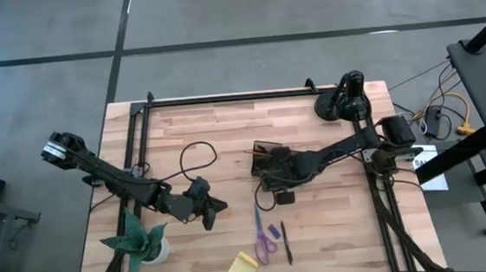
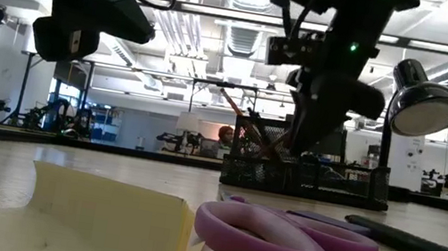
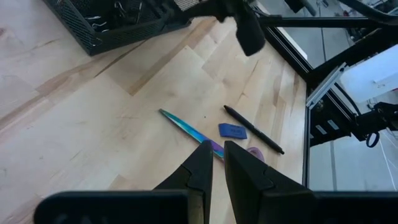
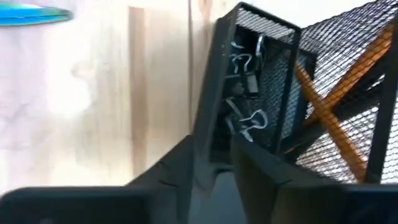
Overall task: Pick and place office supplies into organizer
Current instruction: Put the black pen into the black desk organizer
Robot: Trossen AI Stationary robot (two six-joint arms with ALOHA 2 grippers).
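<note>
The right pincer (image 1: 275, 184) sits at the organizer (image 1: 268, 154), its fingers straddling the mesh wall with a narrow gap between them; whether they grip the wall I cannot tell. Just beyond those fingers, inside the tray, lie the black clips (image 4: 244, 87), and farther in stand the orange pencils (image 4: 329, 102), so that part of the job looks done. Left on the worktop (image 1: 183, 141), nearer the front edge than this pincer, are the purple-handled scissors (image 1: 263, 239), the black pen (image 1: 285, 242), the small purple piece (image 1: 273, 231) between them, and the yellow sticky-note pad (image 1: 244, 267) beyond the scissors' handles. The left pincer (image 1: 217, 209) hovers off to the side of these, fingers nearly together and empty, with the scissors' blade just past its tips in its own wrist view. Both wrist views show the clips in their compartment; the high view alone lays out all four remaining items; the low view shows the pencils leaning inside the organizer and the desk lamp (image 2: 426, 103) behind it
</note>
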